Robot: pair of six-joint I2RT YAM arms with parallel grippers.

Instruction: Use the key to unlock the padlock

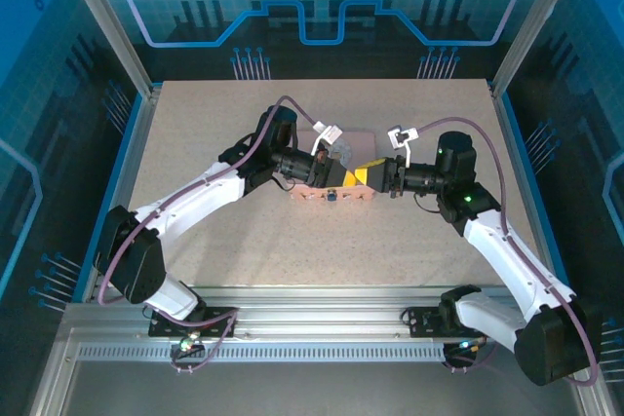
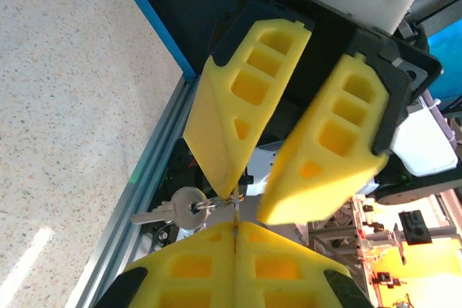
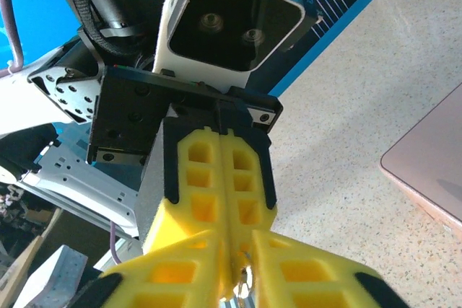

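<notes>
Speckled worktop (image 1: 195,143) under blue walls. At centre-left, left tool (image 2: 236,232) pressed fully together, key ring (image 2: 208,205) at its tips, key (image 2: 184,210) dangling off to one side. Just below the meeting tips, at the pink tin's (image 1: 356,140) near edge, what looks like the small dark padlock (image 1: 331,197). Opposite, right tool (image 3: 234,268) narrowed around a metal bit; grip unclear.

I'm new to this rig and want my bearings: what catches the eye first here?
Two yellow-fingered grippers meet tip to tip at mid-table, the left gripper and the right gripper, over a pink tin. In the left wrist view a silver key on a ring hangs beside their tips.
</notes>
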